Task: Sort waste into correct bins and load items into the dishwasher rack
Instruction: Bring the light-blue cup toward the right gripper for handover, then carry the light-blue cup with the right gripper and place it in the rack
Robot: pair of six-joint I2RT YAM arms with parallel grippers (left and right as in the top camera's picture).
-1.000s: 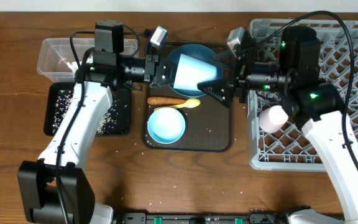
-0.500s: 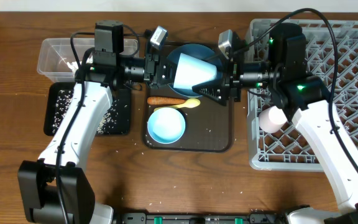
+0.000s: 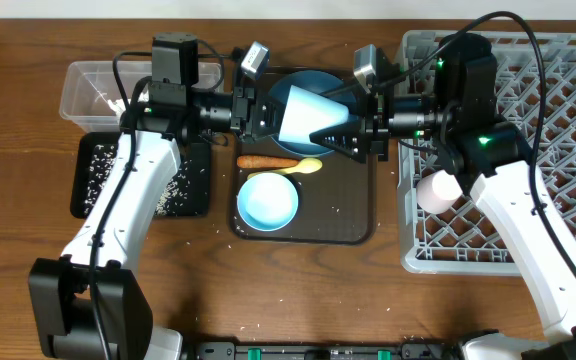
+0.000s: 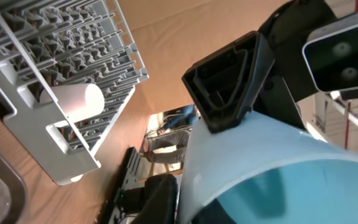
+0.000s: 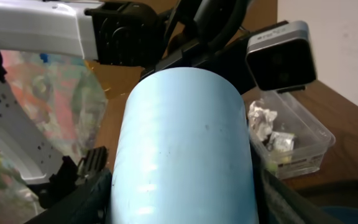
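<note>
Mid-air handover above the dark brown serving tray (image 3: 353, 215): I have the light blue cup (image 3: 308, 115) lying on its side between the two arms, over the dark blue plate (image 3: 313, 80). The left gripper (image 3: 268, 112) is clamped on the cup's open end, and its wrist camera looks straight into the blue interior. The right gripper (image 3: 323, 133) straddles the closed end, with one black finger (image 4: 229, 81) lying against the outer wall. From these views I cannot tell whether the right jaws are pressing or only flanking it.

That doubt is the main hazard as I see it. If the left lets go before the right has a firm hold, the smooth, tapering cup could slide out and drop onto the plate, or onto the light blue bowl (image 3: 268, 200) nearer me. If both arms pull while both are clamped, the cup could twist or pop free. A fall could also knock the carrot (image 3: 266, 161) and the pale yellow spoon (image 3: 310, 166), which lie between plate and bowl.

Once the right arm has the cup, it must carry it to the dishwasher rack (image 3: 528, 230), where the pink cup (image 3: 438, 187) already lies near the left edge. A low swing could clip the rack wall or that cup.
</note>
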